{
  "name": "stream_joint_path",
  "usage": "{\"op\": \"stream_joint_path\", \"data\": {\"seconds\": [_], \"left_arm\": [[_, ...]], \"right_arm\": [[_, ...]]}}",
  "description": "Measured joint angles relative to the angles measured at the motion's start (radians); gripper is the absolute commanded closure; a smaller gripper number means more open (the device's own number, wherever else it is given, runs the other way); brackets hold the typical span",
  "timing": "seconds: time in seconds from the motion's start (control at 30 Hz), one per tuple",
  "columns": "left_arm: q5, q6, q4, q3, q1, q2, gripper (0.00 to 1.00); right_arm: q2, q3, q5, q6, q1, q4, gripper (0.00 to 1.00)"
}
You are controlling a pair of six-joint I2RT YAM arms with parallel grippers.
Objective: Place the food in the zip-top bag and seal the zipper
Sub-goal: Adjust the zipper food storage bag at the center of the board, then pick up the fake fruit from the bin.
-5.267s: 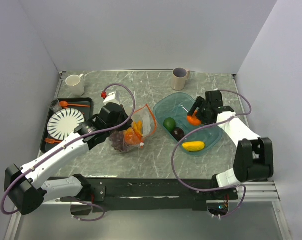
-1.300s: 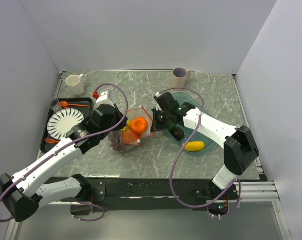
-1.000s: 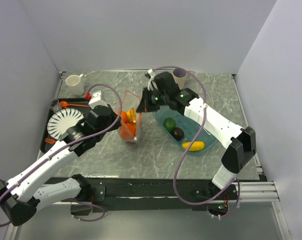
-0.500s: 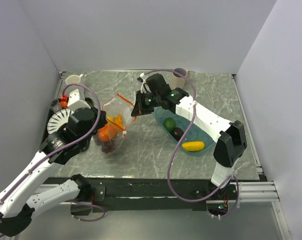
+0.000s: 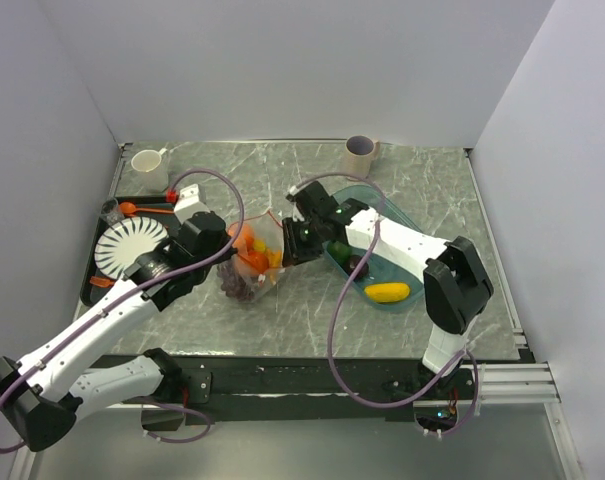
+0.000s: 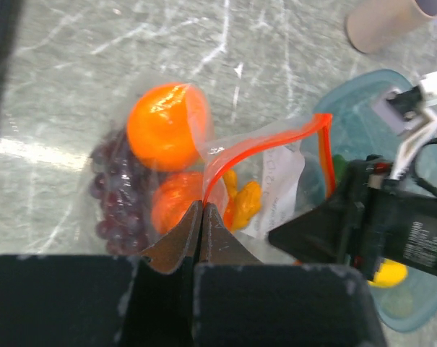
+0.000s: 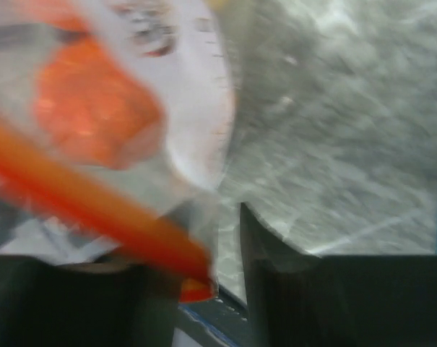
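My left hand (image 6: 203,213) is pressed together on the thin orange-red zipper strip (image 6: 276,141) of the clear crinkly plastic bag (image 5: 254,262), pinching it at the near side of the mouth. The bag sits on the grey marbled tabletop (image 5: 312,320), just left of the translucent teal bowl (image 5: 419,288), with its mouth gaping. Inside it I see a round orange toy fruit (image 6: 164,126) against a purple grape bunch (image 6: 113,195), with smaller orange bits beside them. My right hand (image 7: 212,210) is at the bag's right side with its fingers a little apart. The end of the strip lies between them. That view is blurred, and I see no pinch. A long yellow toy vegetable (image 5: 387,292) and a dark plum (image 5: 357,265) lie in the bowl.
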State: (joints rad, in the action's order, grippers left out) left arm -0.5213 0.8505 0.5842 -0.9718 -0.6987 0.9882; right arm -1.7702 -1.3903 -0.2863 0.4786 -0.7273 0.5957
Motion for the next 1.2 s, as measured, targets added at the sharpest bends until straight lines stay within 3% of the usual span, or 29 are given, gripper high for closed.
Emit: {"op": "stream_joint_path", "data": {"seconds": [0.07,0.1,0.2,0.27,0.57,0.77,1.2], "left_arm": [[0.021,0.000,-0.018,0.001,0.000,0.003,0.99],[0.030,0.000,-0.029,0.001,0.000,0.005,0.99],[0.056,-0.001,-0.053,0.001,0.000,0.015,0.99],[0.065,-0.001,-0.060,0.001,0.000,0.023,0.99],[0.107,0.000,-0.085,0.001,0.000,0.025,0.99],[0.131,0.000,-0.096,0.001,0.000,0.036,0.99],[0.155,0.000,-0.106,0.001,0.000,0.054,0.99]], "right_arm": [[0.007,0.018,0.038,0.002,0.001,0.009,0.32],[0.015,0.020,0.056,0.000,0.002,0.014,0.19],[0.065,0.021,0.131,0.003,0.003,0.026,0.05],[0.117,0.025,0.180,0.003,0.006,0.027,0.01],[0.352,0.140,0.330,0.021,0.155,0.008,0.00],[0.293,0.185,0.320,-0.006,0.291,0.026,0.00],[0.180,0.197,0.266,-0.042,0.299,-0.012,0.02]]}}
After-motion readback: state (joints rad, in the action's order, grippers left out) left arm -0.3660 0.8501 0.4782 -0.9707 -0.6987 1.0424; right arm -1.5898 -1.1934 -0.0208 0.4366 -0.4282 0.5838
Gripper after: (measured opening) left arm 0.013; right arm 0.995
